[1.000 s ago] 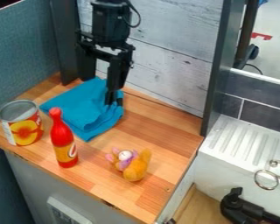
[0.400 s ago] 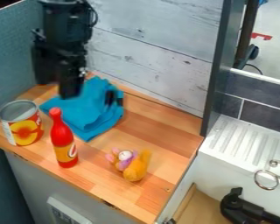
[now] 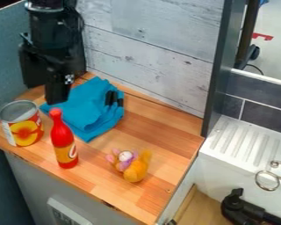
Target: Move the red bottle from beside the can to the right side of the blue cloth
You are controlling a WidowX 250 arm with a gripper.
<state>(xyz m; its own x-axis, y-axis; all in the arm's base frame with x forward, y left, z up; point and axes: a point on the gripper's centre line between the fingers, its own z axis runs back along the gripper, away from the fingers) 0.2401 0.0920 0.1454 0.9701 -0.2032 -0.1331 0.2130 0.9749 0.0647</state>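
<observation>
The black gripper (image 3: 58, 96) hangs at the upper left, over the left part of a crumpled blue cloth (image 3: 87, 105) and just above and behind the red bottle. Whether it touches the cloth I cannot tell. A small black object (image 3: 113, 98), in two dark pieces, lies on the cloth's right side. The upright red bottle (image 3: 63, 143) has an orange label. Left of it stands a can (image 3: 24, 132) with a grey top and a red and yellow label. An orange plush toy (image 3: 135, 169) with a pink and white face lies to the right.
The wooden counter (image 3: 160, 132) is bounded behind by a whitewashed plank wall (image 3: 166, 57) and at the left by a blue-grey panel (image 3: 8, 57). A dark post (image 3: 219, 74) stands at the right, beside a white ribbed sink unit (image 3: 243, 140) and a black tap (image 3: 248, 208).
The gripper has moved left from the cloth's right side. The black object there now shows apart from the gripper. The cloth, bottle, can and toy have stayed put.
</observation>
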